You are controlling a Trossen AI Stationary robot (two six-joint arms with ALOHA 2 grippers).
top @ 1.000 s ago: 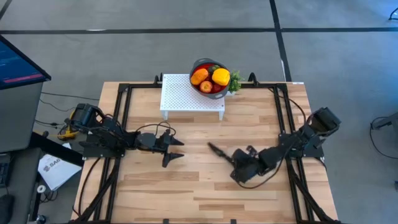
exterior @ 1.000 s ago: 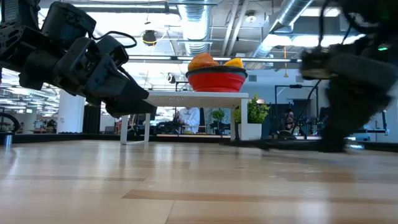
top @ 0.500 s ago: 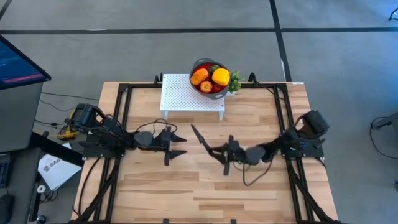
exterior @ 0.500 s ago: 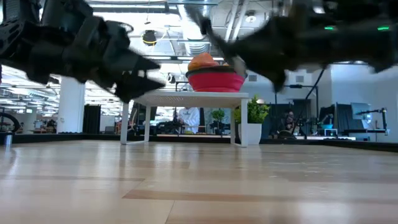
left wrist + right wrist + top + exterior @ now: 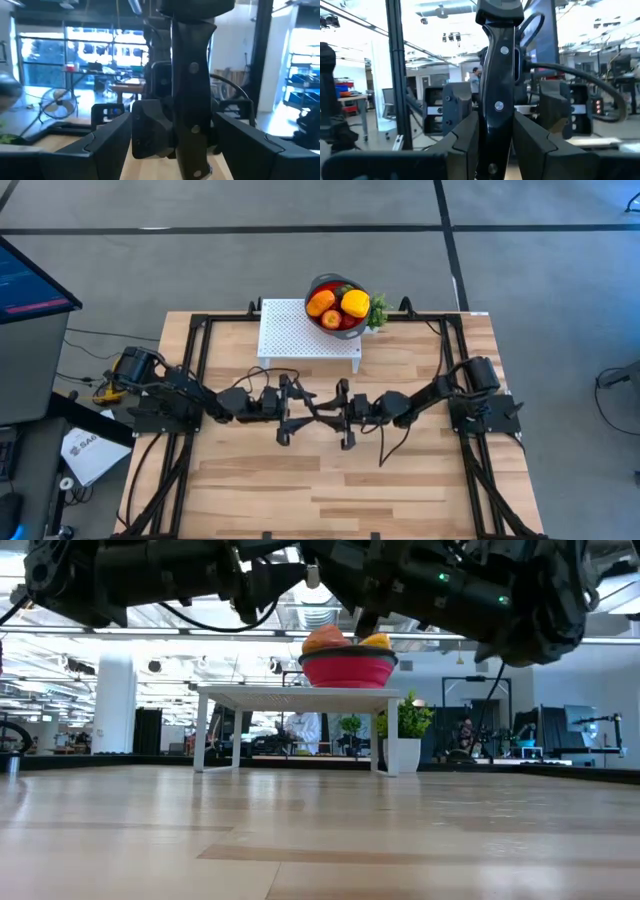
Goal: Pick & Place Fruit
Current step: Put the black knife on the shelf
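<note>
The fruit (image 5: 338,304) lies in a red bowl (image 5: 318,286): an orange piece, a yellow one and a red one show. The bowl stands on a white perforated stand (image 5: 300,330) at the table's far edge. Over the table's middle my two grippers meet, well above the wood. My right gripper (image 5: 336,412) (image 5: 496,117) is shut on a slim black knife (image 5: 316,407). My left gripper (image 5: 292,412) (image 5: 172,120) is open, its fingers (image 5: 102,145) standing on either side of the knife's handle (image 5: 192,95) with gaps showing. My right gripper pinches the knife's riveted black handle (image 5: 496,127) between its two fingers (image 5: 465,142). They come about level from the table's right and lie across the handle. The knife is lifted clear of the table and stands across the hold.
A small green plant (image 5: 379,311) stands beside the bowl on the stand's right. Black frame rails (image 5: 200,370) run along the table's left and right sides. The bare wood (image 5: 320,490) spreads toward the near edge.
My right gripper has lifted the knife off the wood and swung it toward the table's left, turning from pointing down to about level. My left gripper has risen and tipped up toward it. The knife's handle now stands between the left fingers.
</note>
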